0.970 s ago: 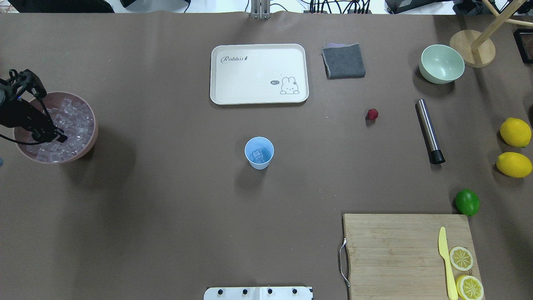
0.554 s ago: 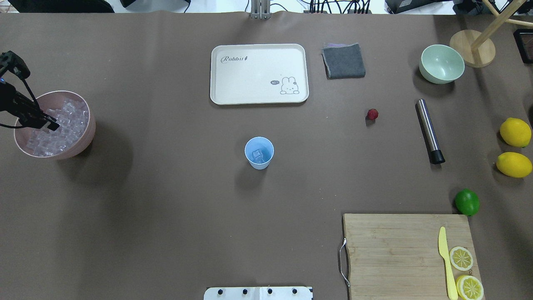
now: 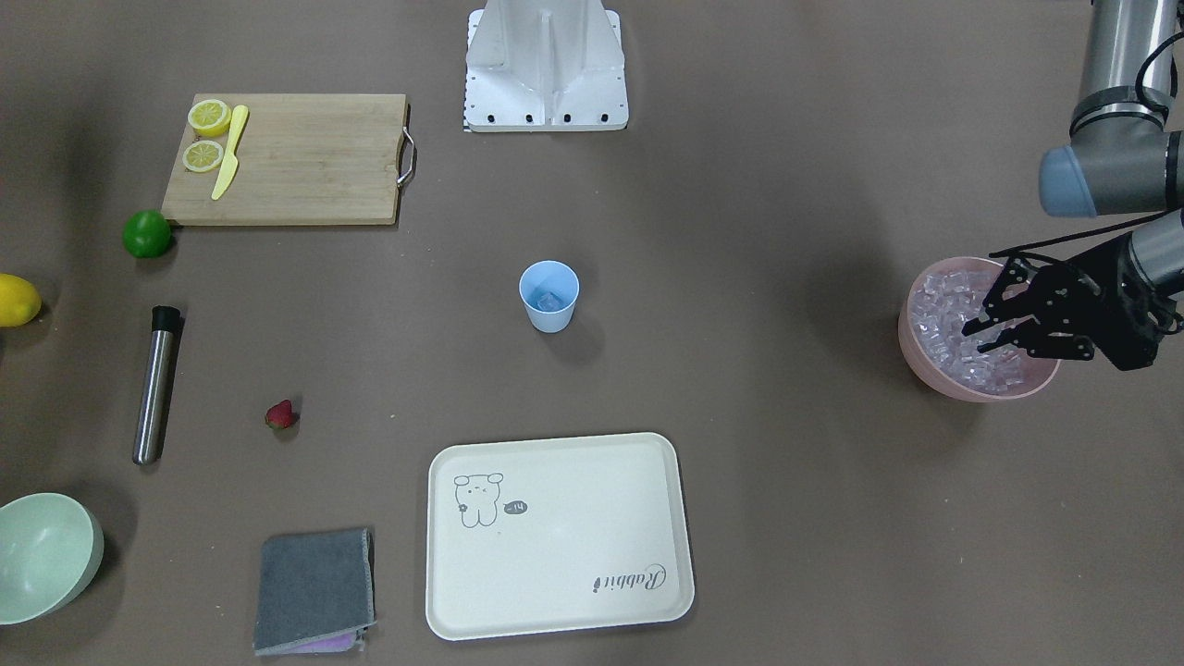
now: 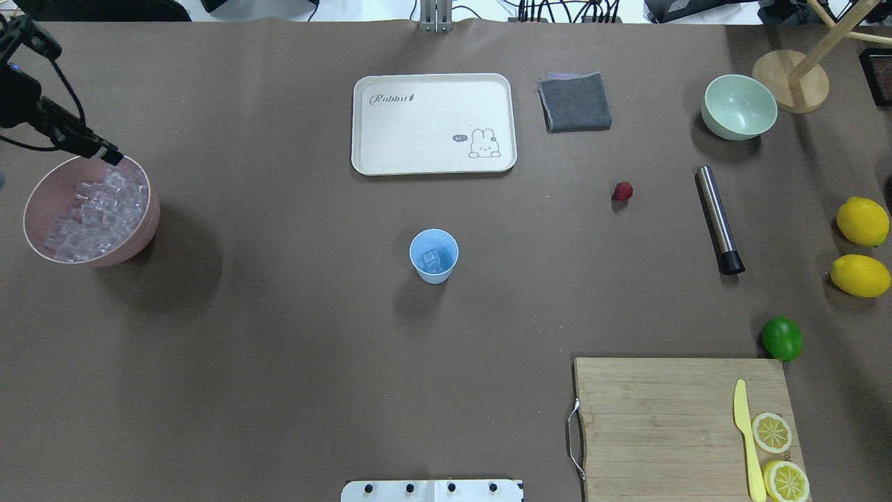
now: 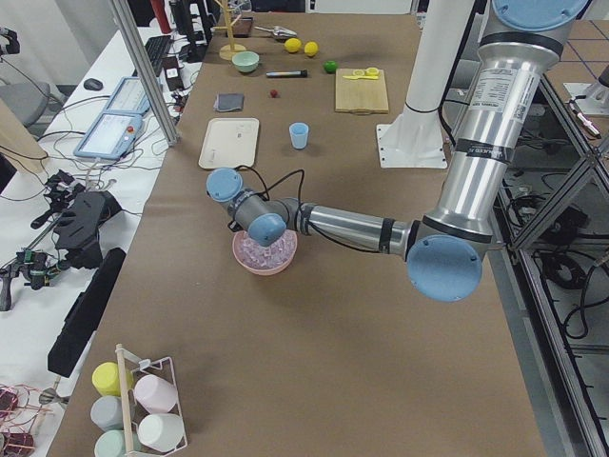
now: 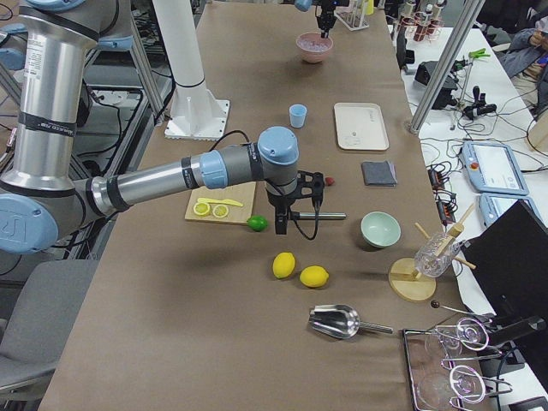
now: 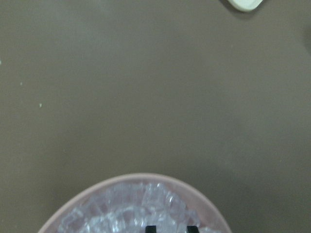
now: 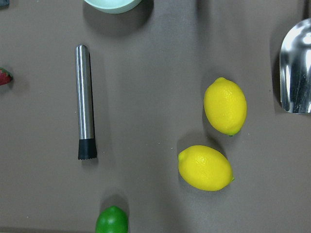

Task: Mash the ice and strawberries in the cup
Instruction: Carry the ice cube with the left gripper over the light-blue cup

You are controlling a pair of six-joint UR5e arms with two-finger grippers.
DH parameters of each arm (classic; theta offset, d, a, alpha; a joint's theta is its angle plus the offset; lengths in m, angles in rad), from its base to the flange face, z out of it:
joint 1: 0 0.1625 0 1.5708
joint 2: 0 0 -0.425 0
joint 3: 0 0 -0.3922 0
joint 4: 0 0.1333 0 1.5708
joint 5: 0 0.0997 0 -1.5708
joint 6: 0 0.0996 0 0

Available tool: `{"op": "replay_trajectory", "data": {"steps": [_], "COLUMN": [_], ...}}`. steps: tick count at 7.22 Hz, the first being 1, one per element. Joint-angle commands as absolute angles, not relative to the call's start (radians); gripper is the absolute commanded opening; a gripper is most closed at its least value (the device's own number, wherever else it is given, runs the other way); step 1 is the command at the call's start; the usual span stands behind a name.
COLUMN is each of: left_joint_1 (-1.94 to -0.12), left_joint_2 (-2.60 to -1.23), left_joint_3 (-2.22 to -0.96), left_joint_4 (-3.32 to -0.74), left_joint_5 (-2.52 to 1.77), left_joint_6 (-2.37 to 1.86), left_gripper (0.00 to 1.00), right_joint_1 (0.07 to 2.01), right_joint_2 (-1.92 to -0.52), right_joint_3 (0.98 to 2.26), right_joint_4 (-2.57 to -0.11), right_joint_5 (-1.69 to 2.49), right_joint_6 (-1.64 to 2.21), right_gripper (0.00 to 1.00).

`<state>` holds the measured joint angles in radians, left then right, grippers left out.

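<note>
The light blue cup [image 4: 433, 256] stands upright mid-table with one ice cube [image 4: 432, 261] inside. More ice [image 4: 97, 216] fills a pink bowl [image 4: 47, 187] at the left end. My left gripper [image 4: 111, 157] hangs just above that bowl's far rim, its fingertips [image 7: 150, 228] a cube's width apart, apparently shut on a piece of ice. The strawberry [image 4: 623, 191] lies alone on the table right of the cup. My right gripper [image 6: 281, 224] shows only in the exterior right view, hovering near the lime; it is open.
A steel muddler [image 4: 719, 218] lies right of the strawberry. Behind the cup sit a white tray [image 4: 433, 124], a grey cloth [image 4: 575, 102] and a pale green bowl [image 4: 739, 106]. Two lemons [image 4: 862, 221], a lime [image 4: 781, 338] and a cutting board [image 4: 662, 425] occupy the right side.
My left gripper has risen out of the ice in the pink bowl and moved toward the bowl's far rim. Nothing else moved.
</note>
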<state>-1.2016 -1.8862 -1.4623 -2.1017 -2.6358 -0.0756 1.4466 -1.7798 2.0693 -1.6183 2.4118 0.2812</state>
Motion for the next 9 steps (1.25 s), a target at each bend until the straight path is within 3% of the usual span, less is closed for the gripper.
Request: {"op": "replay_trajectory", "data": {"steps": [1, 6, 9], "left_joint_1": [-1.148, -0.938, -0.793], "left_joint_2": [-2.021, -2.213, -2.25], "left_joint_3": [-1.47, -1.511, -1.537], "left_joint_4": [-2.102, -2.108, -2.152], "left_joint_5": [-2.635, -2.457, -2.266], "left_joint_6": [-0.312, -0.682, -0.777], "left_gripper": [0.0, 0.0, 0.0], "right_joint_1": [1.447, 1.447, 1.447], "right_joint_2": [-1.779, -1.77, -1.77], "right_joint_3": [2.069, 2.075, 2.075], "right_joint_4": [-1.618, -1.617, -1.617], "right_joint_5": [2.413, 2.404, 2.404], "right_joint_6": [0.281, 0.279, 0.281], "right_gripper": [1.0, 1.0, 1.0]}}
